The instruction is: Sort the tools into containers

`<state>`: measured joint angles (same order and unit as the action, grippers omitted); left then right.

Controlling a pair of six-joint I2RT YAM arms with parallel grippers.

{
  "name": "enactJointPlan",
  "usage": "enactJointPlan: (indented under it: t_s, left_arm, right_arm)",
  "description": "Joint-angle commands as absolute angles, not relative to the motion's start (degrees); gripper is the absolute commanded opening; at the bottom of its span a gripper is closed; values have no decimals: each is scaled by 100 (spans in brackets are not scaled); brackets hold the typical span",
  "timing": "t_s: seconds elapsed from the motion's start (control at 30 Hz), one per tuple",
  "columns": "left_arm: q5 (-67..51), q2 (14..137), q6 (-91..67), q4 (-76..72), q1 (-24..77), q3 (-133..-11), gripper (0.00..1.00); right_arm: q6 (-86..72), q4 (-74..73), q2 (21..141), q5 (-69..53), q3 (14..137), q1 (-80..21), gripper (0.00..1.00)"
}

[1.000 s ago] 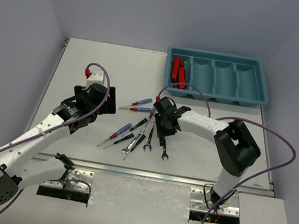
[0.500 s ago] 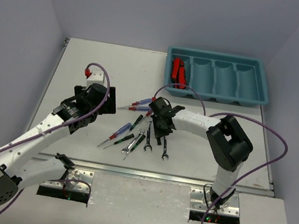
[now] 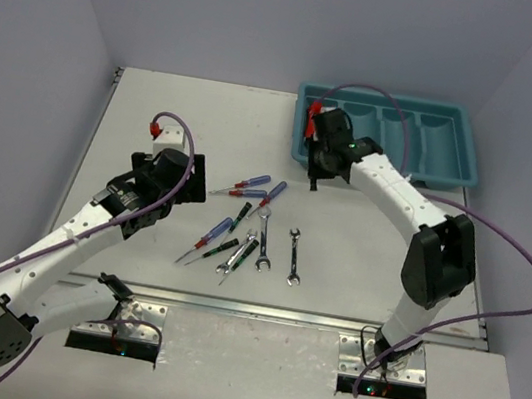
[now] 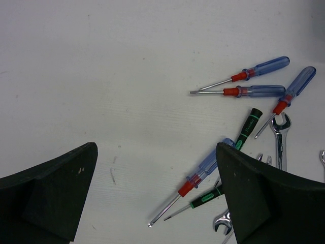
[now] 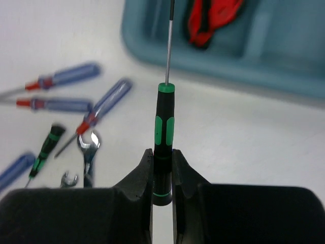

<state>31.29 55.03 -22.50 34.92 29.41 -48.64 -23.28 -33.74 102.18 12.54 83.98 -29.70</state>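
While the right gripper (image 5: 162, 161) hangs over the worktop (image 3: 188, 116) just off the near left corner of the tray (image 3: 441, 180), I see its black jaws clamped on the butt of a thin screwdriver (image 5: 163, 127). It has a black handle with green bands and a bare steel shaft that, in the wrist view, crosses the tray's near wall until the top of the frame cuts off its tip. The tray is smooth teal plastic with four round-ended troughs and sits at the worktop's far right corner. The red-and-black knives (image 5: 210, 18) in its leftmost trough are blurred in the wrist view and mostly hidden behind the gripper from above. The left gripper (image 4: 155, 151) hangs over the middle of the worktop toward the left edge, its matte black wedge jaws wide apart with nothing between them and their bases cut off by the frame. The loose tools fan out toward the middle of the near edge: four blue screwdrivers (image 4: 259, 91) with clear handles and red collars, three black-and-green screwdrivers (image 4: 247, 129), and flat silver wrenches (image 4: 280, 140). Several overlap, so I cannot count the wrenches surely. Bare, faintly ribbed white surface runs from that pile to the left and far edges.
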Motion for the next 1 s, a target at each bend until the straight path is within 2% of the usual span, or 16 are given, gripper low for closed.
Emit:
enactJointPlan:
  t_s: [0.0,0.1,0.23,0.27,0.37,0.43,0.57,0.63,0.7,0.8,0.9,0.97]
  left_arm:
    - [3173,5405,-2188,3278,2953,-4852,100]
    - [3176,5440,-2188,3280,2953,-4860,100]
    - [3250,5398,-2206,3295,2953,-4844,100]
    - [3257,5391,-2206,3296,2953,-4843,100]
    - [3250,5410,-2206,3282,2953,-4843,100]
    - [3217,5432,-2202,3270,2953,-4847,100]
    - [3166,5495,-2188,3242,2944,-4866,100]
    - [3125,5510,-2181,3235,2944,-4861,100]
    - [3000,5528,-2122,3199,2944,-4852,100]
    - [2522,5581,-2004,3152,2944,-4843,100]
    - [1540,5901,-1774,3108,2977,-4915,100]
    - [1151,6209,-1793,3198,3025,-5034,100]
  right_arm:
    - [-1339,-3521,10716,1213,9553,-2110,0]
    - [-1040,-4016,11937,1043,11510,-1467,0]
    - [-916,-4215,13130,952,12767,-1080,3]
    - [-876,-4213,13226,939,12933,-1013,7]
    - [-809,-4212,13501,727,13288,-874,33]
    - [-822,-4227,13421,629,13280,-874,42]
    - [-1019,-4249,12786,416,12958,-893,58]
    - [-1185,-4340,12408,381,12597,-989,62]
    - [-1286,-4324,11842,299,12184,-1087,63]
    - [-1513,-4136,10937,160,10781,-1417,64]
    - [-1618,-3620,9891,9,9294,-1784,65]
    - [-1694,-3422,9614,-267,8572,-1860,65]
